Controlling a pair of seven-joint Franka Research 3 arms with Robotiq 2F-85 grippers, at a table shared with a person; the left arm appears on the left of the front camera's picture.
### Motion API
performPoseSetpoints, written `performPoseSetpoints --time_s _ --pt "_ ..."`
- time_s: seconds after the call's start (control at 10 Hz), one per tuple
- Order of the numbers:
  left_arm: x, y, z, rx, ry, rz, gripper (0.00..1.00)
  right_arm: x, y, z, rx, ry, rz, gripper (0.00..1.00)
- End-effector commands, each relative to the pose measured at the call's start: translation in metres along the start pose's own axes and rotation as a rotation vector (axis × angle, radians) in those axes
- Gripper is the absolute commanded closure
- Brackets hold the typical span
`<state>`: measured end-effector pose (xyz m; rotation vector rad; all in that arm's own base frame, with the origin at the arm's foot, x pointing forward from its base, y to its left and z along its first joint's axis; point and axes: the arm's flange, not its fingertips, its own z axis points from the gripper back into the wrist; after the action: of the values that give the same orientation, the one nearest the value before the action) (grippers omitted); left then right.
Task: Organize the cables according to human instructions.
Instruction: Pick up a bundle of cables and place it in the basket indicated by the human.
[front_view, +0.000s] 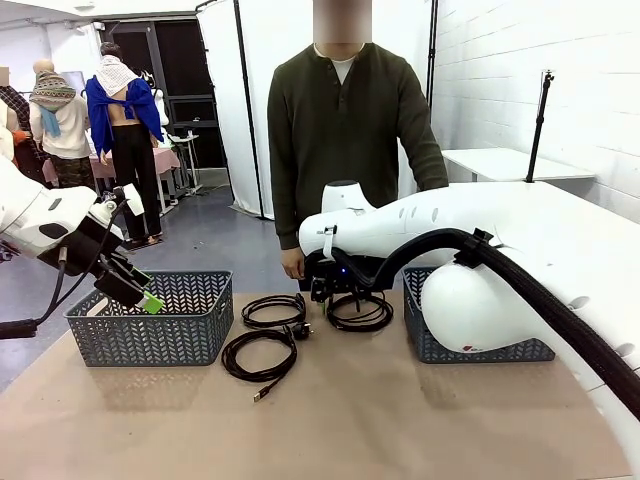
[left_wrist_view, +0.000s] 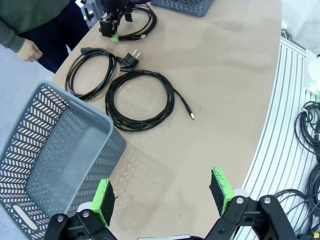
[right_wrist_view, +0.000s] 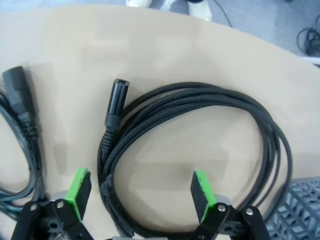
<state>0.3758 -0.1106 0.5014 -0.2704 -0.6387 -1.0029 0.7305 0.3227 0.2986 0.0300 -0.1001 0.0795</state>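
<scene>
With a loose coil (left_wrist_view: 131, 126) lying nearer, left of the right basket (front_view: 418, 325), the right gripper (right_wrist_view: 139, 174), spread astride the braided cable (right_wrist_view: 200, 94) just left of that basket, should probably sink straight and pinch every strand together.

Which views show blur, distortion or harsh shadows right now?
Front view: even light, soft shadow in front of the left basket, right arm looms large near the lens. Left wrist view: sharp, but the table edge bows, likely the wide angle. Right wrist view: braided cable close up, slightly soft; no glare.
</scene>
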Motion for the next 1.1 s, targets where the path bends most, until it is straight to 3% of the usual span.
performPoseSetpoints --time_s 0.0,0.3,0.9,1.0 --pt "-0.0041 0.0032 -0.0013 -0.016 -0.013 -0.013 0.0 0.0165 0.0078 0.0003 -0.06 -0.004 -0.032 0.0" --pt "-0.0041 0.0032 -0.0013 -0.016 -0.013 -0.013 0.0 0.0168 0.0078 -0.0028 -0.066 -0.008 -0.014 0.0" --pt "-0.0041 0.0032 -0.0013 -0.016 -0.013 -0.013 0.0 0.0136 0.0068 0.0019 -0.015 0.015 0.015 0.97" --pt "-0.0041 0.0032 -0.0013 -0.016 -0.013 -0.013 0.0 0.0127 0.0051 0.0021 0.01 0.022 0.021 1.0"
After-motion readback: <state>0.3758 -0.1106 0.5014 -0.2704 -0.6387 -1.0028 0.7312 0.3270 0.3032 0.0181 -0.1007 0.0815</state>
